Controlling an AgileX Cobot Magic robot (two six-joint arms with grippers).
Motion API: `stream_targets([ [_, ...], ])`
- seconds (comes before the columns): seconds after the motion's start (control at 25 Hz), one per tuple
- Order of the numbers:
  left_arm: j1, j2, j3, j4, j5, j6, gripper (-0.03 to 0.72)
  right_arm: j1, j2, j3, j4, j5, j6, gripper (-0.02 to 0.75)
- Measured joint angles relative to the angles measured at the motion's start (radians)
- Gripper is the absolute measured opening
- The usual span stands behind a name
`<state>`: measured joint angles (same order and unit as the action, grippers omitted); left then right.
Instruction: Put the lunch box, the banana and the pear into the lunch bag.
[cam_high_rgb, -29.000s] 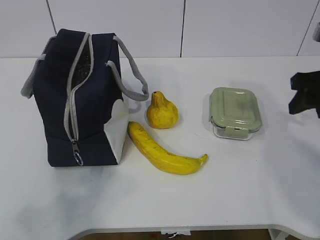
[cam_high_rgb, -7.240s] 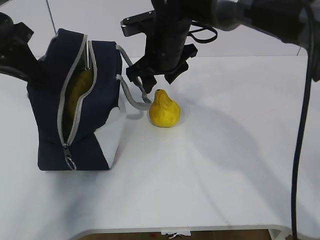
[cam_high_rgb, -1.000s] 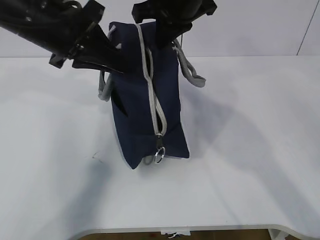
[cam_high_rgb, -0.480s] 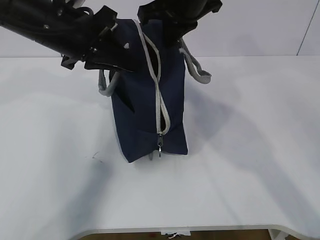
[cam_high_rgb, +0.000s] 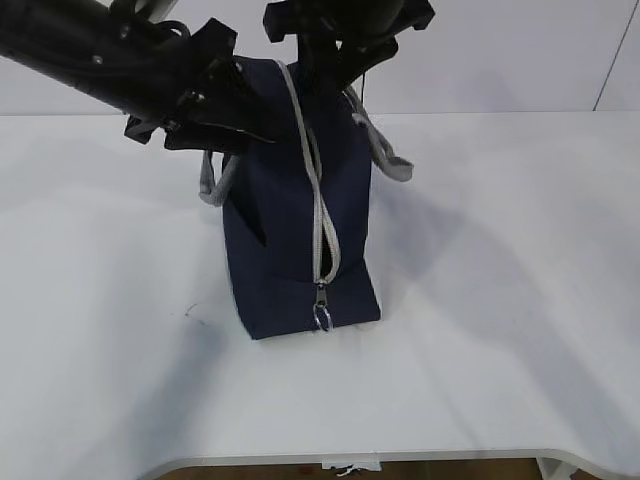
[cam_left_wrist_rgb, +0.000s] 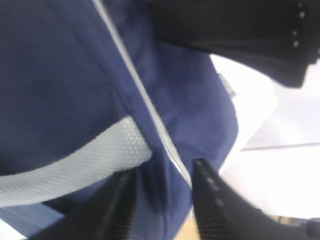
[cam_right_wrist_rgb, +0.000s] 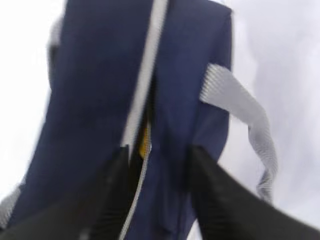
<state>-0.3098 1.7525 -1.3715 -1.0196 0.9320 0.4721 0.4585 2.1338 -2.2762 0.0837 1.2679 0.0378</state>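
Note:
The navy lunch bag (cam_high_rgb: 280, 220) stands at mid-table with its grey zipper end facing me and the zipper pull ring (cam_high_rgb: 322, 317) hanging low. My left gripper (cam_high_rgb: 240, 110) holds the bag's upper left side. In the left wrist view its fingers (cam_left_wrist_rgb: 210, 195) pinch navy fabric (cam_left_wrist_rgb: 60, 75) beside a grey handle (cam_left_wrist_rgb: 75, 165). My right gripper (cam_high_rgb: 325, 70) is at the bag's top. In the right wrist view it (cam_right_wrist_rgb: 160, 195) straddles the fabric (cam_right_wrist_rgb: 95, 75) right of the zipper slit. A yellow sliver (cam_right_wrist_rgb: 145, 142) shows inside; which fruit it is I cannot tell. The lunch box is hidden.
The white table (cam_high_rgb: 520, 300) lies around the bag, with a white wall behind it. The bag's grey handles hang out on the right (cam_high_rgb: 385, 150) and the left (cam_high_rgb: 210, 185). A small dark mark (cam_high_rgb: 190, 310) is on the table, left of the bag.
The bag has shifted and stands straighter, its base now a little nearer the front edge of the table. The zipper pull has swung. Both arms stay at the bag's top; the left one has moved slightly right.

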Motion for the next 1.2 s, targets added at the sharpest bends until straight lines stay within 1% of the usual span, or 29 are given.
stream_targets([
  [0.04, 0.000, -0.004, 0.000, 0.000, 0.007, 0.000, 0.338, 0.000, -0.002, 0.000, 0.001, 0.000, 0.002, 0.403],
  [0.16, 0.014, -0.031, 0.000, 0.005, 0.044, 0.000, 0.368, 0.000, -0.031, 0.000, 0.007, 0.000, 0.006, 0.439],
  [0.32, 0.049, -0.086, 0.000, 0.048, 0.094, 0.000, 0.376, 0.000, -0.110, 0.023, 0.010, -0.002, 0.008, 0.447],
  [0.44, 0.089, -0.115, 0.000, 0.103, 0.170, -0.021, 0.377, 0.000, -0.183, 0.101, 0.019, -0.004, 0.008, 0.447],
  [0.56, 0.115, -0.138, 0.000, 0.181, 0.252, -0.037, 0.377, 0.000, -0.273, 0.226, 0.046, -0.004, 0.008, 0.448],
  [0.76, 0.123, -0.187, 0.000, 0.319, 0.284, -0.074, 0.358, 0.000, -0.424, 0.398, 0.066, -0.004, 0.008, 0.448],
  [0.88, 0.123, -0.219, 0.000, 0.400, 0.285, -0.092, 0.353, 0.000, -0.480, 0.424, 0.066, -0.004, 0.008, 0.448],
  [1.0, 0.105, -0.252, 0.000, 0.554, 0.290, -0.133, 0.351, 0.000, -0.492, 0.425, 0.068, -0.004, 0.008, 0.448],
  [1.08, 0.103, -0.275, 0.016, 0.635, 0.291, -0.150, 0.351, 0.000, -0.492, 0.428, 0.068, -0.004, 0.010, 0.448],
  [1.2, 0.103, -0.308, 0.052, 0.673, 0.296, -0.160, 0.350, 0.000, -0.492, 0.448, 0.068, -0.013, 0.010, 0.448],
])
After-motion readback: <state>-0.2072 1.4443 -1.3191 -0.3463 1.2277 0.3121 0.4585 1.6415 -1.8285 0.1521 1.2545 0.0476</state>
